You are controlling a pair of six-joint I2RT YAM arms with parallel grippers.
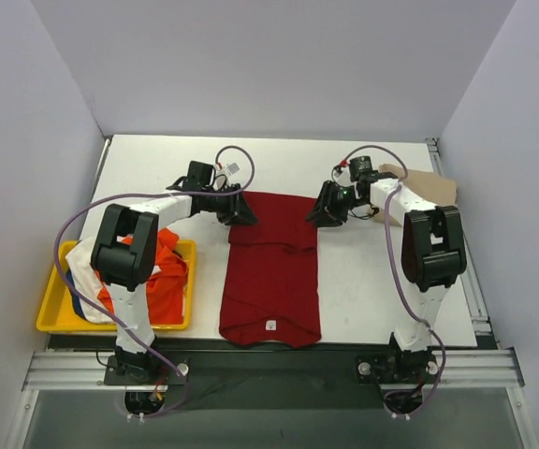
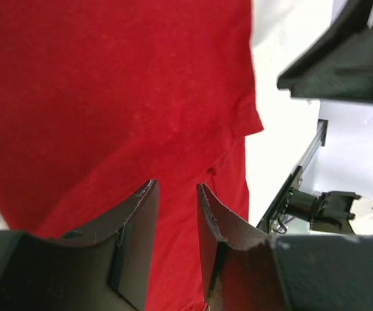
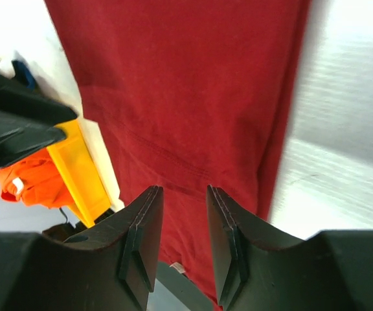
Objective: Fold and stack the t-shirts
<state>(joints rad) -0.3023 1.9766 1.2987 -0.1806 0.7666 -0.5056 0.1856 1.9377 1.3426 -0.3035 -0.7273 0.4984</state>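
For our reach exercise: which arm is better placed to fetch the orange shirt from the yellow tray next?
Left, probably. The yellow tray holding the orange shirt sits beside the left arm's base; the right pincer is over the dark red shirt's far right corner.

Your dark red t-shirt [image 1: 271, 271] lies flat in the middle of the tabletop [image 1: 363, 281]. Its sides are folded in, so it makes a long, narrow shape running away from you. The collar, with a small white tag, is at the near end. Nearer the far end a cloth edge crosses it from side to side. Your tan t-shirt [image 1: 429, 185] lies at the far right of the tabletop, well apart from the red one. To the left, the orange t-shirt [image 1: 167, 281] and the white t-shirt [image 1: 80, 262] sit crumpled together in the yellow tray [image 1: 50, 323], spilling over its rim, with a sliver of blue cloth [image 1: 73, 292] at the white one's edge.
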